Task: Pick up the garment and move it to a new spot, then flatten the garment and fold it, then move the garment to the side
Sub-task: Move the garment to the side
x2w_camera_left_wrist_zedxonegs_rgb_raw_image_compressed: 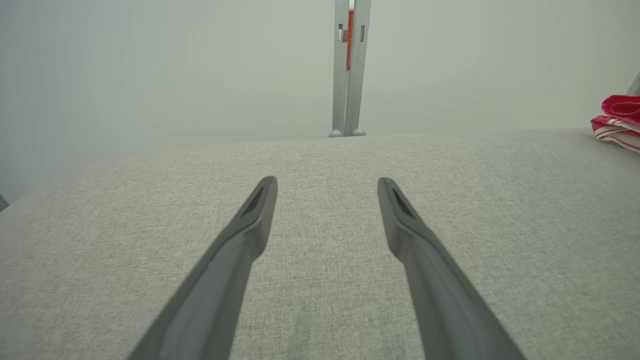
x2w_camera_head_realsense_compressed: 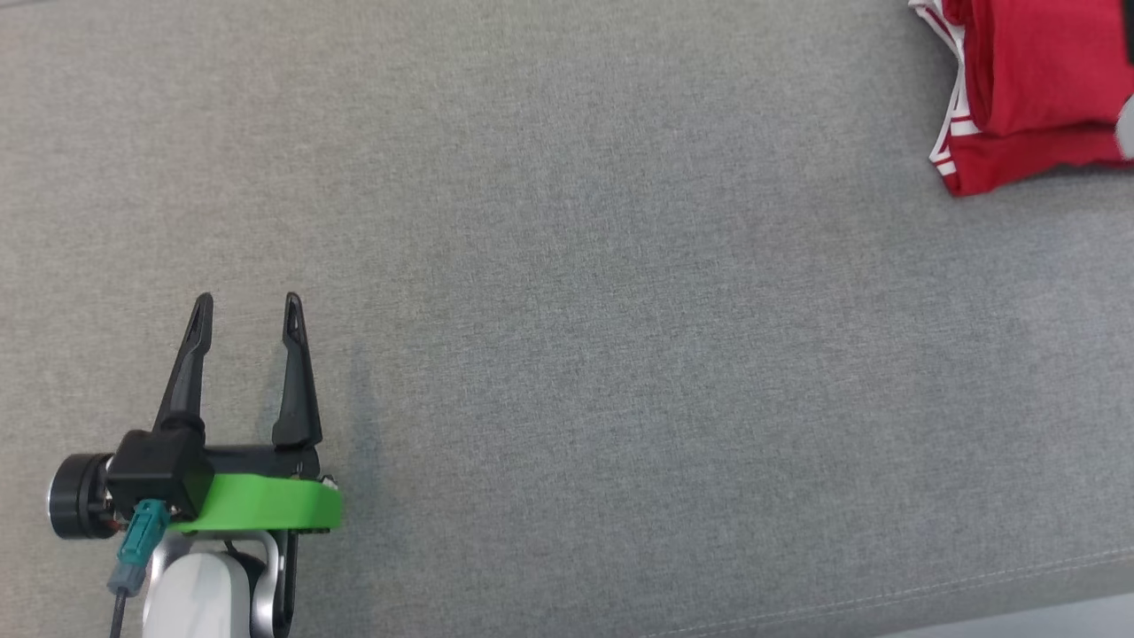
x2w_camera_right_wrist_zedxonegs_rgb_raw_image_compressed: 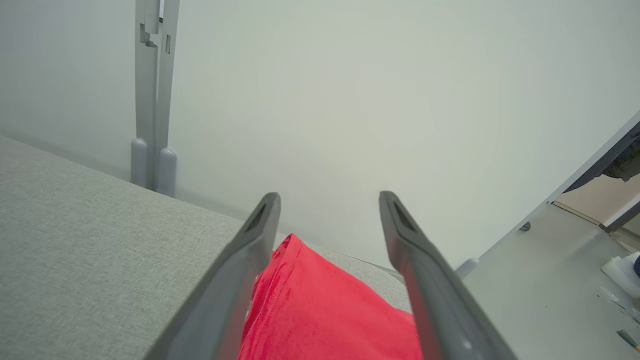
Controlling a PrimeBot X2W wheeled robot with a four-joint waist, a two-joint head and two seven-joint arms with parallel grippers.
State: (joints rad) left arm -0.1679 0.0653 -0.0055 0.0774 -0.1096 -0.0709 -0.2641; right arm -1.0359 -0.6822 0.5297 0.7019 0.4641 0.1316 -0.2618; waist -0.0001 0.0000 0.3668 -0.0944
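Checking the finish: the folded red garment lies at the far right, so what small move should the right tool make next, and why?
Probably lift the right tool clear of the red garment. Its jaws stand open, the cloth lies loose below them, folded at the side of the grey surface, so nothing seems left to grip.

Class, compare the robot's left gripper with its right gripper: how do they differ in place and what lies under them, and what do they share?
1. Under the left gripper lies bare grey surface; under the right gripper lies the red garment.
2. The left gripper is far from the garment; the right gripper is right over it.
Shared: both have open jaws, holding nothing.
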